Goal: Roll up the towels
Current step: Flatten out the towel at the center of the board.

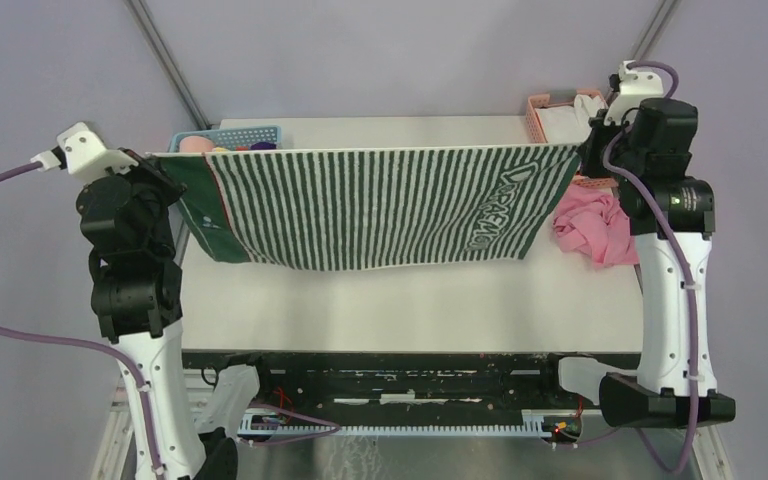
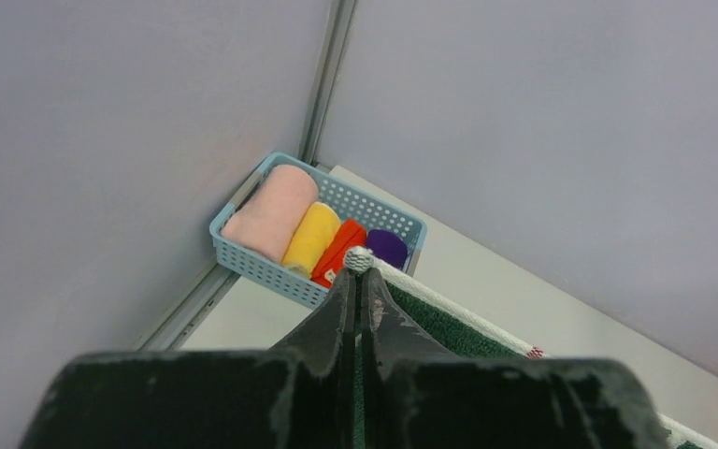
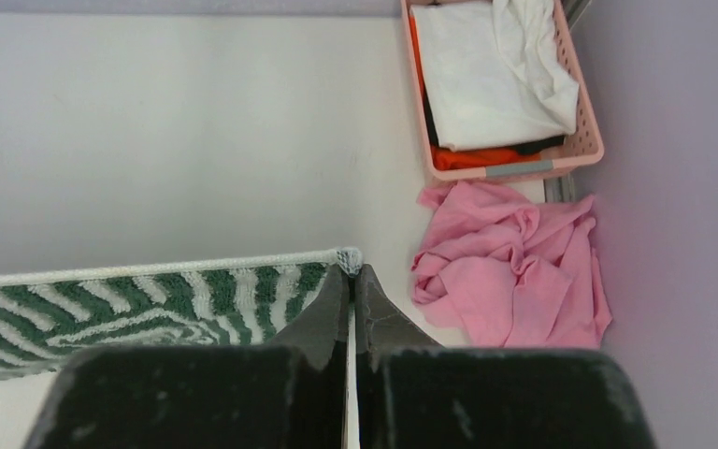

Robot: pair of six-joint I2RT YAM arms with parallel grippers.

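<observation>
The green-and-white striped towel (image 1: 380, 205) lettered "DORAEMON" hangs stretched in the air across the table, held by its two top corners. My left gripper (image 2: 359, 269) is shut on its left corner (image 2: 360, 259); in the top view it is at the towel's upper left (image 1: 165, 160). My right gripper (image 3: 351, 269) is shut on the right corner (image 3: 348, 255); in the top view it is at the upper right (image 1: 587, 150). A purple cloth (image 2: 388, 247) lies rolled in the blue basket (image 2: 271, 267).
The blue basket (image 1: 245, 133) at the back left also holds pink, yellow and orange rolls. A pink basket (image 3: 591, 140) at the back right holds white and orange cloths. A crumpled pink cloth (image 3: 514, 267) lies on the table at the right (image 1: 590, 225).
</observation>
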